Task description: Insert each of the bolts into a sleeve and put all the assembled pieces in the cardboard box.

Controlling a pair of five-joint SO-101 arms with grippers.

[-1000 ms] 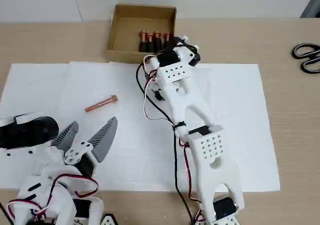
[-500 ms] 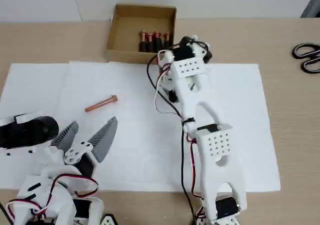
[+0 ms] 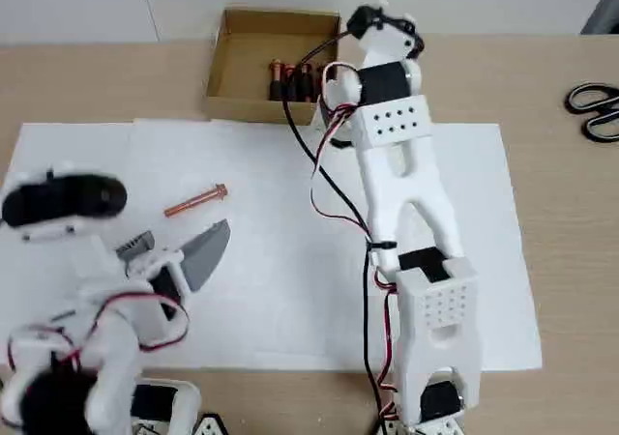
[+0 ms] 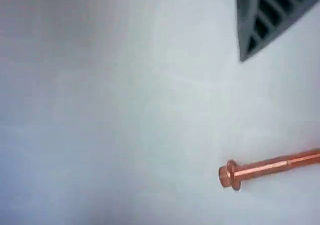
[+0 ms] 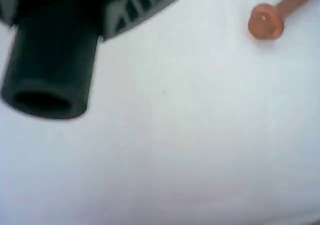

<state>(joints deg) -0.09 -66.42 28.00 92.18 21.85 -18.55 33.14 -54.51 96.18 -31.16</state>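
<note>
Over the white paper [image 3: 290,290], the left end effector [image 3: 186,232] is spread wide with nothing between its fingers [image 3: 208,246], which are dark grey, wedge-shaped and ribbed. Just beyond their tips lies the bolt [image 3: 196,200], a slim copper-coloured rod with a flanged head. It lies flat on the paper and touches neither finger.

The right wrist view has the right end effector [image 5: 60,20] clamped on a sleeve [image 5: 52,70], a matte black tube with a hollow round mouth. It juts from under a ribbed grey jaw and hangs above the paper near the bolt's head.

In the high view a white arm [image 3: 397,155] with perforated plastic shells and trailing red and black wires [image 3: 334,193] stretches across the sheet to the right rim of the cardboard box [image 3: 237,63]. Which side's arm it is I cannot tell.

The box is shallow, open-topped and plain brown, and it sits on the wooden counter [image 3: 97,77] just past the paper's far edge. Inside, along its near wall, assembled pieces [image 3: 290,79] sit side by side, black bodies with copper heads. The arm hides where the row ends.

Black-handled scissors [image 3: 592,106] lie well apart at the counter's right edge.
</note>
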